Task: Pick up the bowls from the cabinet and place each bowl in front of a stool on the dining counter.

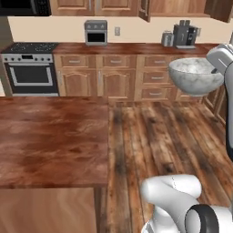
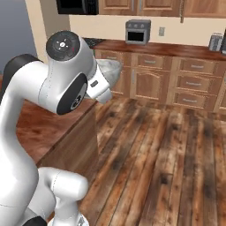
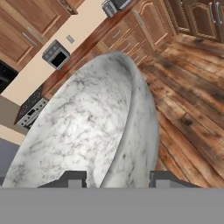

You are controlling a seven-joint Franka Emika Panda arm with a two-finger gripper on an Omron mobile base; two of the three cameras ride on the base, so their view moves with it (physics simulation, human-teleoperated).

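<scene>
One marbled grey-white bowl (image 1: pixel 195 75) hangs in the air at the right edge of the left base view, carried high above the plank floor (image 1: pixel 159 136) by the white arm, whose wrist comes in from the right beside it. In the hand view the gripper (image 3: pixel 116 178) has one dark fingertip (image 3: pixel 72 178) inside the bowl and the other outside, the rim wall clamped between them. The right base view shows the arm bent forward at the elbow, its big joint in front of the bowl, which peeks out just past the hand.

To the left lies the dining counter (image 1: pixel 50 141), dark reddish wood grain, well apart from the bowl. Behind, along the far wall, stand a stove (image 1: pixel 29 68), drawer-fronted base units (image 1: pixel 118 75), a small toaster oven (image 1: pixel 96 32) and a coffee machine (image 1: pixel 185 34) on the back counter. Wall cabinets (image 1: pixel 113 7) run above.

The bowl sits nearly level, its mouth facing up and tipped slightly toward the camera on the left. It is round, so no long axis shows.
</scene>
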